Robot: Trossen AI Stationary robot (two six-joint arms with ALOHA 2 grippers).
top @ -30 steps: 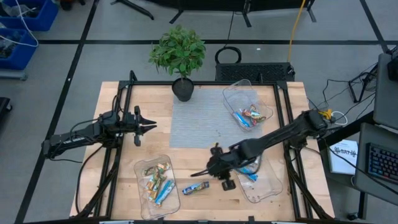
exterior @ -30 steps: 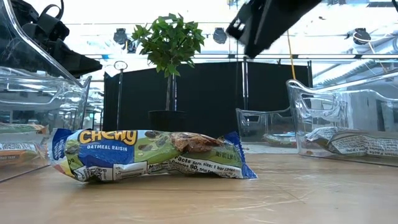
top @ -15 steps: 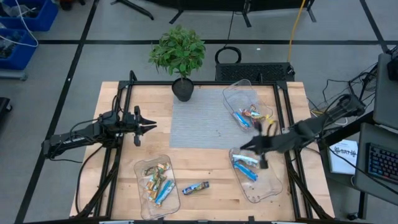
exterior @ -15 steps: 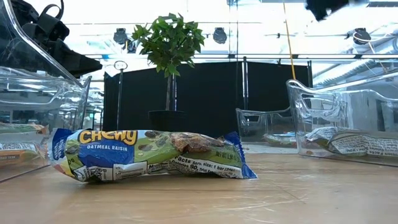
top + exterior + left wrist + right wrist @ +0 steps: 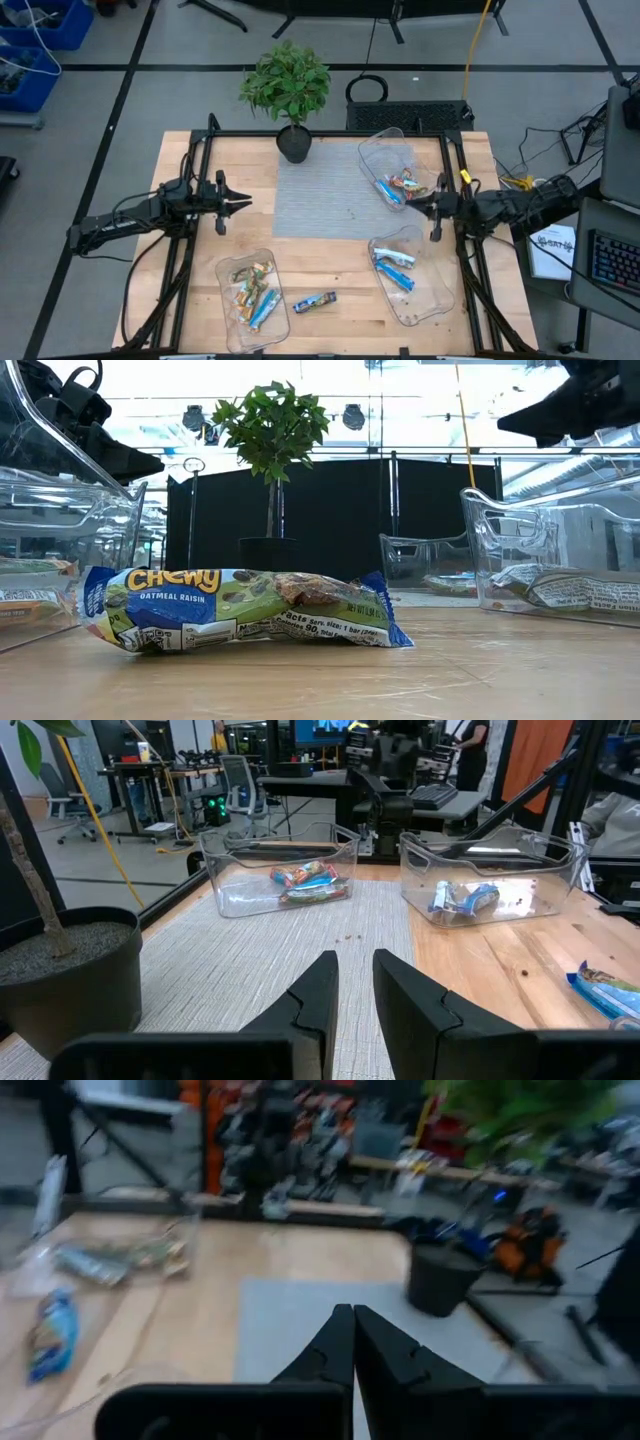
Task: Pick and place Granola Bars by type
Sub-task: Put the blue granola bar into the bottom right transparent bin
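Right gripper hangs at the table's right edge, between the far-right and near-right trays. In the right wrist view its 2 dark fingers are pressed together with nothing between them.

Left gripper waits over the left part of the light wooden table, just off the grey woven mat. In the left wrist view its fingers stand a narrow gap apart and hold nothing.

Granola bars, by location:
- 1 blue-wrapped bar lies loose on the bare wood near the front edge, between the 2 front trays. The low view shows its side, printed "Chewy Oatmeal Raisin", lying flat.
- Clear plastic tray, near left: several gold-yellow and blue bars lie mixed.
- Clear plastic tray, near right: 2 blue bars rest at its far end.
- Clear plastic tray, far right: a cluster of orange-red bars with 1 blue bar.

A green potted plant in a black pot stands at the table's far edge, on the mat's far-left corner.
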